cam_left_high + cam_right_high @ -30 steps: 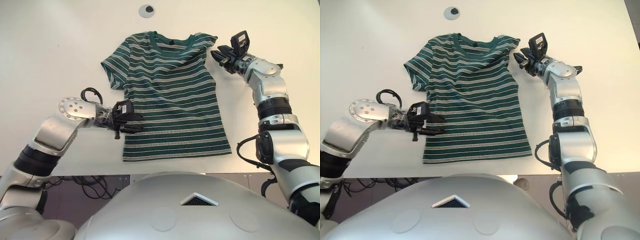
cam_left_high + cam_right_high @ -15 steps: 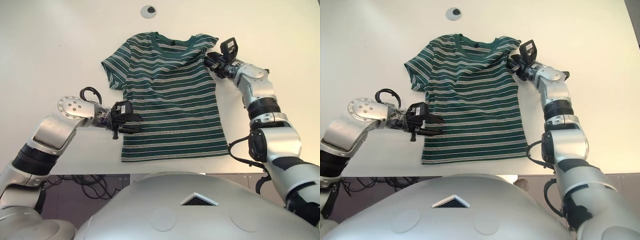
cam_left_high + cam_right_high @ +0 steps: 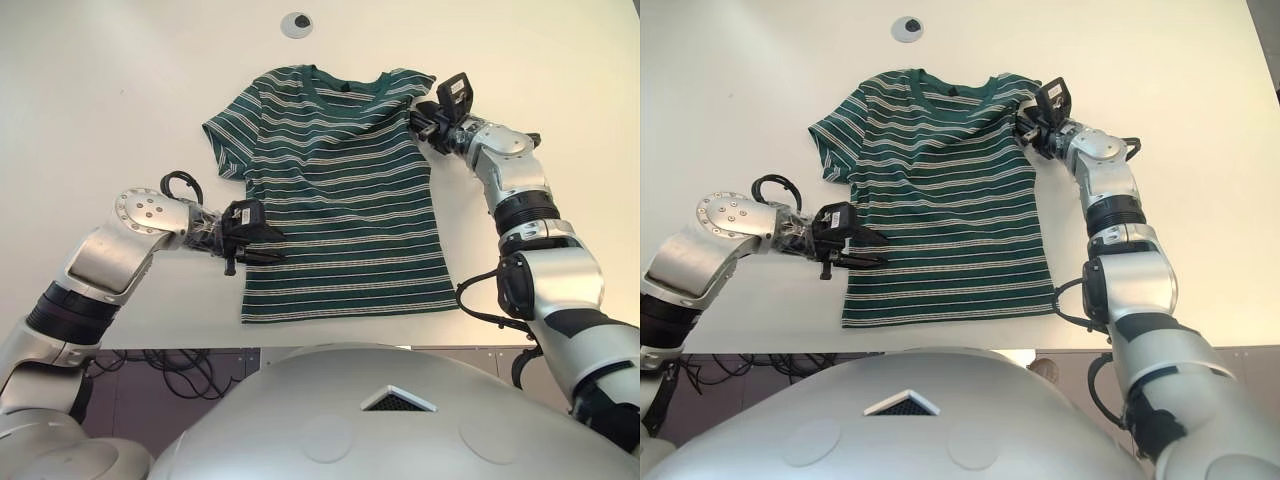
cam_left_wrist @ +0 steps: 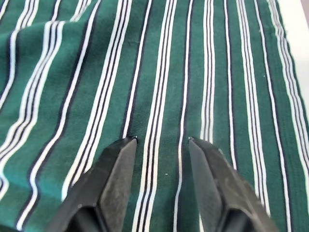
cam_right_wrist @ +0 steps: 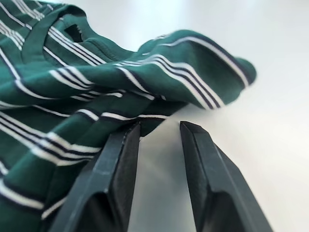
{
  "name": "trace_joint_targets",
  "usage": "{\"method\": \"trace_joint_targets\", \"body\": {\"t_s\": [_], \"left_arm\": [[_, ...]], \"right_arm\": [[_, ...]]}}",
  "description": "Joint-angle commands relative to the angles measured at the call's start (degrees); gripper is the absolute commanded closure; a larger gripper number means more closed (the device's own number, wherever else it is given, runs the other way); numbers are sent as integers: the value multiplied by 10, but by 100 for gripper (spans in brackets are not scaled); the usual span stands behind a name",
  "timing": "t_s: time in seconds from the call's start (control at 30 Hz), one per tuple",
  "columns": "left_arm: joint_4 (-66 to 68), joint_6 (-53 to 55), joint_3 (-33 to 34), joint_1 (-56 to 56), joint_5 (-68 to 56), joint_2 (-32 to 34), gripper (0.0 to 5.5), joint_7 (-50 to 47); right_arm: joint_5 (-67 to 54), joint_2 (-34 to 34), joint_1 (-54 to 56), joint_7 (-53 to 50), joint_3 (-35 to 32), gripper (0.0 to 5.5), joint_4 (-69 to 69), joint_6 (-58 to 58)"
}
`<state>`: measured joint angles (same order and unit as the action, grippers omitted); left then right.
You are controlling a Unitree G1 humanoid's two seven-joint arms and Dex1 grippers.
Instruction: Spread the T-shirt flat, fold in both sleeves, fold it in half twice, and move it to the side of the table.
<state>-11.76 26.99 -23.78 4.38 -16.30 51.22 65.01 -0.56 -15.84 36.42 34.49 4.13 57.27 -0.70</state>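
T-shirt (image 3: 340, 190) on white table (image 3: 120, 80); left fingers (image 4: 113, 186) spread over it, right fingers (image 5: 116, 176) spread at sleeve (image 5: 203, 72).

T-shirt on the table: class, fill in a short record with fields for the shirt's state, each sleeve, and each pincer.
T-shirt: green striped, lying on the white table, not yet folded
Sleeve on robot's left: spread out
Sleeve on robot's right: bunched up
Left pincer: open, over the shirt's left edge
Right pincer: open, at the bunched sleeve
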Motion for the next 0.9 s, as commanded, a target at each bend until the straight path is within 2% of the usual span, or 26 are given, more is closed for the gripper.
{"method": "trace_joint_targets", "body": {"t_s": [0.03, 0.1, 0.37, 0.6, 0.67, 0.8, 0.9], "left_arm": [[28, 24, -23, -23, 45, 4, 358, -16], [23, 27, -23, -24, 44, 4, 358, -19], [22, 29, -22, -40, 47, -3, 358, -31], [20, 24, -25, -51, 58, -35, 358, -70], [24, 17, -27, -53, 65, -42, 358, -81], [33, 24, -34, -62, 78, -45, 358, -101], [37, 19, -33, -68, 83, -40, 358, -108]], "right_arm": [[85, 0, -5, -36, 68, 401, 14, 1], [116, -20, -12, -47, 91, 401, 13, 10], [105, -125, -73, -19, 56, 401, -91, 44], [103, -135, -78, -65, 26, 401, -105, 17], [73, -125, -79, -76, -5, 401, -116, 2], [-147, -75, -75, -50, -178, 401, -191, 47], [-196, -83, -115, -49, -206, 401, -273, 119]]}}
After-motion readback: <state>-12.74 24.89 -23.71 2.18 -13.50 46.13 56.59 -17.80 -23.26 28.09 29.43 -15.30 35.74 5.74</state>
